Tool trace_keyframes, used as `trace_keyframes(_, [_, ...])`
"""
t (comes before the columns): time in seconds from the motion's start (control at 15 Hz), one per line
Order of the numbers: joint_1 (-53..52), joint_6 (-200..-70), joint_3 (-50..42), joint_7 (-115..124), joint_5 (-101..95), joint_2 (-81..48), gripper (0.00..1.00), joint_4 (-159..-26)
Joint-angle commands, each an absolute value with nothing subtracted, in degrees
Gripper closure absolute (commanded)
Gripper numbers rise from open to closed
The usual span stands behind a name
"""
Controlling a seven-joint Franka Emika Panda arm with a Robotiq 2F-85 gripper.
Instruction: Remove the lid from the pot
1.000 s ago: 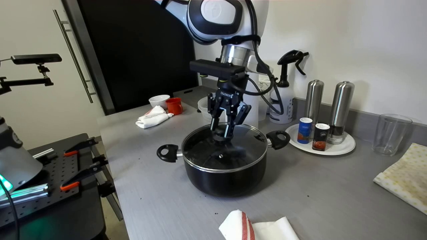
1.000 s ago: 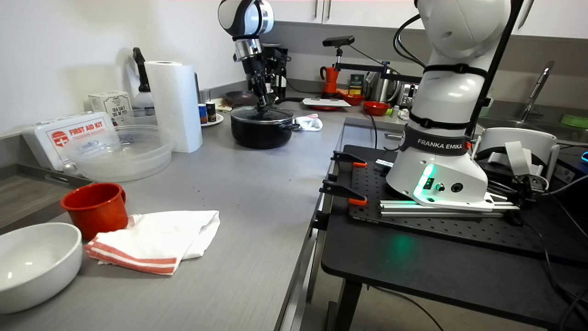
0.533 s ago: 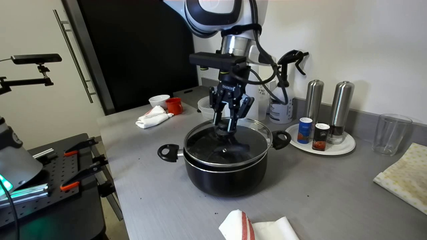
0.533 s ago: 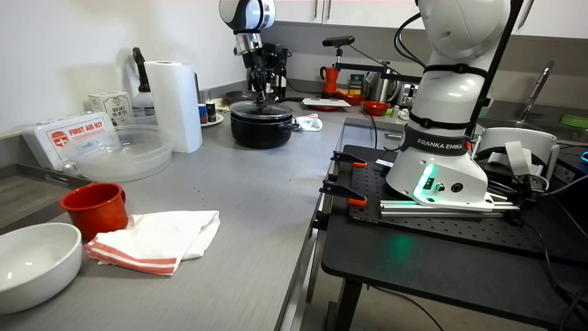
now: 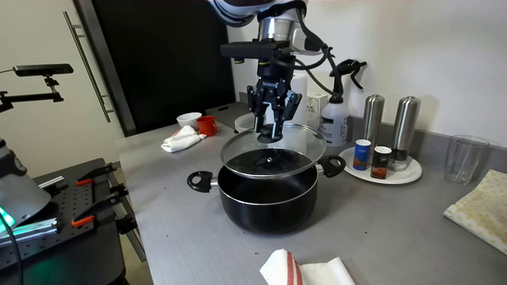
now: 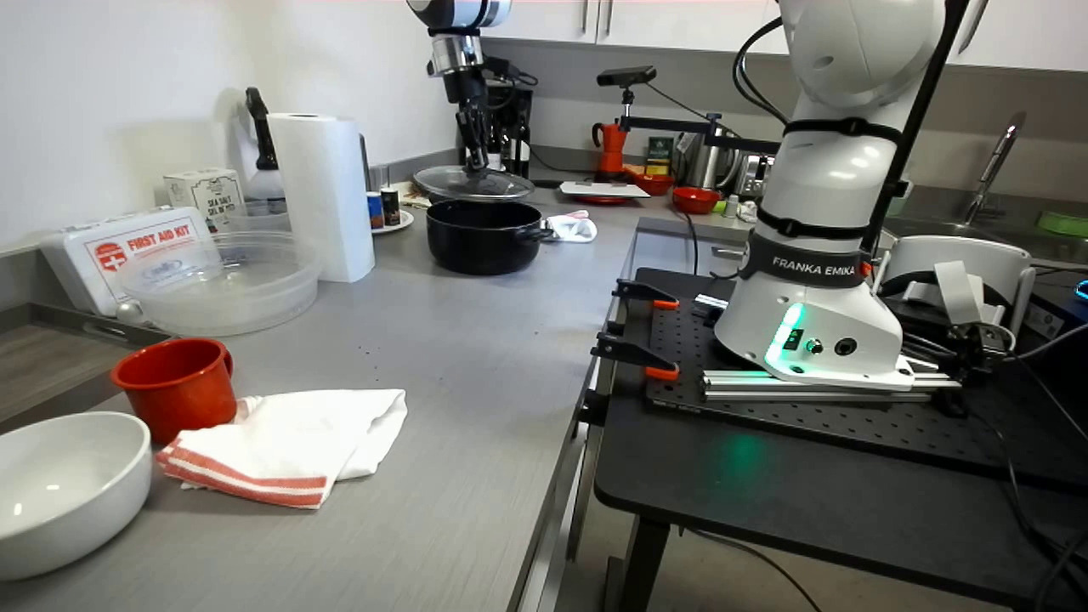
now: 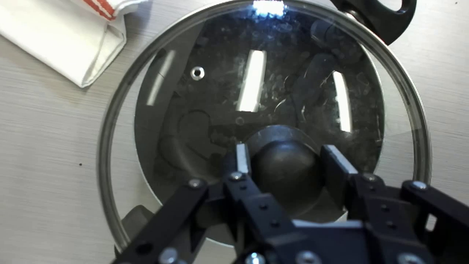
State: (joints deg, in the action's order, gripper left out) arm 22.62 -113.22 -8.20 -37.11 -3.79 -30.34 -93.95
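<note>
Robotiq gripper (image 5: 267, 130): jaws stand partly apart, clamped on the dark knob (image 7: 287, 170) of the glass lid (image 5: 273, 161). Lid hangs above the black cooking pot (image 5: 269, 215), clear of it. Pot stands on countertop (image 5: 182, 221).

Kitchen, long grey worktop (image 6: 459, 357), white wall cupboards (image 6: 680, 25), sink (image 6: 931, 228) with tap (image 6: 995, 170), red moka pot (image 6: 610, 153), steel kettle (image 6: 704, 168)
</note>
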Motion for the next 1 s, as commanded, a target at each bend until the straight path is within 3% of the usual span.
trace_keyframes(0.0, [21.04, -114.79, -7.59, -37.53, -5.02, -26.48, 0.74, -98.35])
trace_keyframes(0.93, [8.84, -122.09, -5.54, -28.92, -18.43, -21.15, 0.74, -111.75])
